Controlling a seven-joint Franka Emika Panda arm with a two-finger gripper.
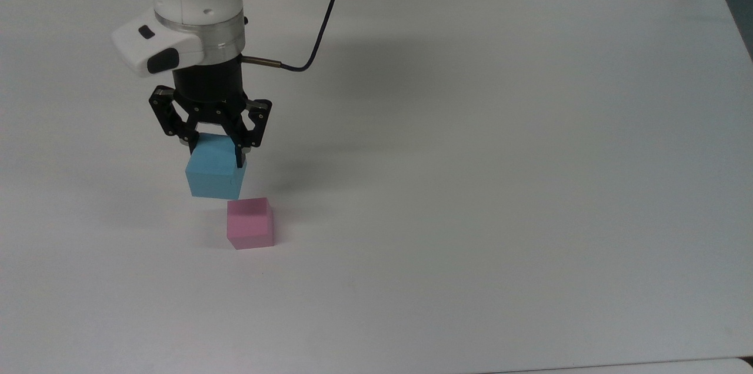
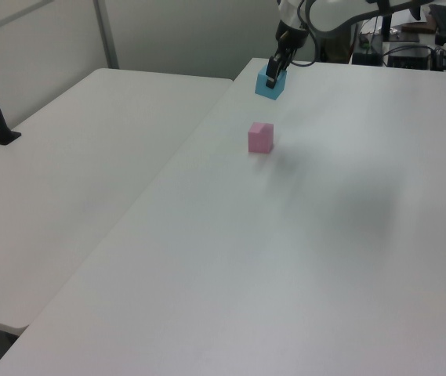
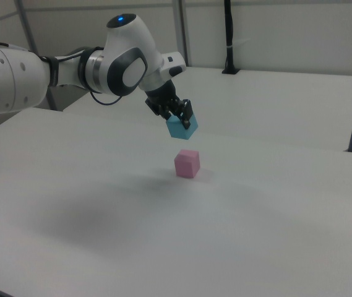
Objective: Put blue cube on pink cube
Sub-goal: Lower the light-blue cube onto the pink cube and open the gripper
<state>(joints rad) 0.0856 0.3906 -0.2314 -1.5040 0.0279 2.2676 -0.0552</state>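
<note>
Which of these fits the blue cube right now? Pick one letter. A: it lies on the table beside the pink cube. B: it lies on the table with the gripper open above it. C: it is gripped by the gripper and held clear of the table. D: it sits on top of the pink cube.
C: the gripper is shut on the blue cube, which hangs in the air above the white table, apart from the pink cube.

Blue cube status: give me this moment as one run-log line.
pincer: shut on blue cube | blue cube: airborne, near pink cube, not stacked | pink cube: on table, untouched
</note>
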